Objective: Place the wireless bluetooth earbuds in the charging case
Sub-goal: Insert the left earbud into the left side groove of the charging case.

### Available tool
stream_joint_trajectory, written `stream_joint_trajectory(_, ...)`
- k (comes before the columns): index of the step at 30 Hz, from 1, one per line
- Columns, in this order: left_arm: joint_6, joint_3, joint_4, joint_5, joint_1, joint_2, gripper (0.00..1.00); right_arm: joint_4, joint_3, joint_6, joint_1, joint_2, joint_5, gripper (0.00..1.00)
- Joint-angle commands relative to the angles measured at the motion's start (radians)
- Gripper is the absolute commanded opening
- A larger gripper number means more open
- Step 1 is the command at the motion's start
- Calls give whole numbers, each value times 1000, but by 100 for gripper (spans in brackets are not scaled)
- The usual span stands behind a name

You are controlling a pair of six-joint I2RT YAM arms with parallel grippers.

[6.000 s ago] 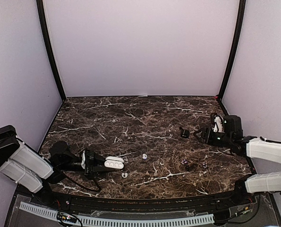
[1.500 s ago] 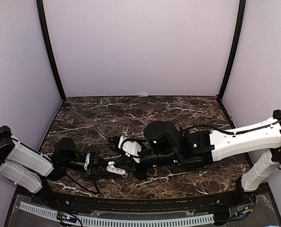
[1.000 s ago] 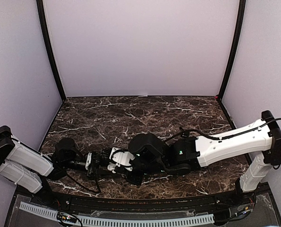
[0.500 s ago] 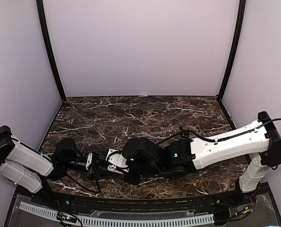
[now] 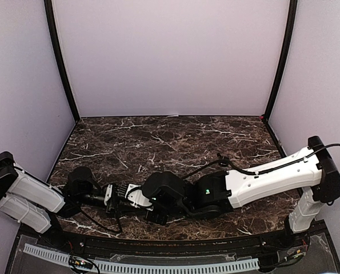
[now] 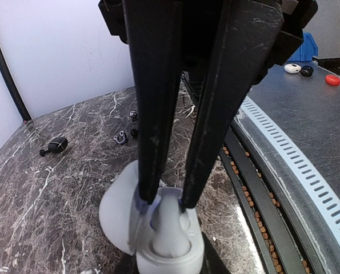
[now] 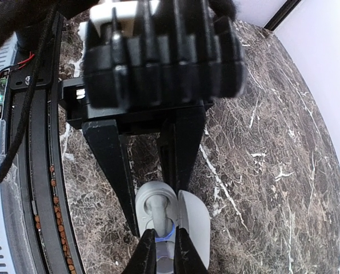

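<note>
The white bud (image 7: 157,212) lay in the open case (image 7: 195,225), one end between my right claw's opening fingers; whether it sat fully home I could not tell. My left claw (image 7: 156,197) clamped the case near the table (image 5: 158,137)'s front edge. A dark bud (image 6: 55,144) lay well apart.

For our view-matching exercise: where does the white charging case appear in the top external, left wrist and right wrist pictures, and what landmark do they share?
Top external: the white charging case sits low, left of centre, mostly hidden.
Left wrist: the case bottom centre, lid open, right gripper's fingers opening around a white earbud in it.
Right wrist: the case bottom centre, between the left gripper's fingers.
Shared landmark: the marble tabletop.
</note>
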Motion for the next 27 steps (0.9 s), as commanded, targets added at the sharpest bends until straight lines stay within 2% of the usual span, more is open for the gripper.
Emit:
stream_joint_trajectory(1,1,21,17,15,-4,-3,0,38,10,-6,15,-9,29,14)
stream_joint_trajectory(3,1,22,18,16,-4,-2,0,76,-19,-15,14,-36,14,22)
stream_joint_trajectory(5,1,22,18,17,-4,-2,0,105,-45,-19,14,-61,9,25)
stream_joint_trajectory(13,-26,10,58,1,-4,-2,0,188,-148,7,15,-190,-19,25)
stream_joint_trajectory(16,-71,-10,117,-63,7,-3,0,218,-207,27,12,-254,-33,26)
stream_joint_trajectory(21,-194,-53,222,-109,95,-21,0,243,-304,91,-15,-323,-79,26)
stream_joint_trajectory(27,-201,-66,220,-216,102,-37,0,270,-429,155,-64,-366,-168,25)
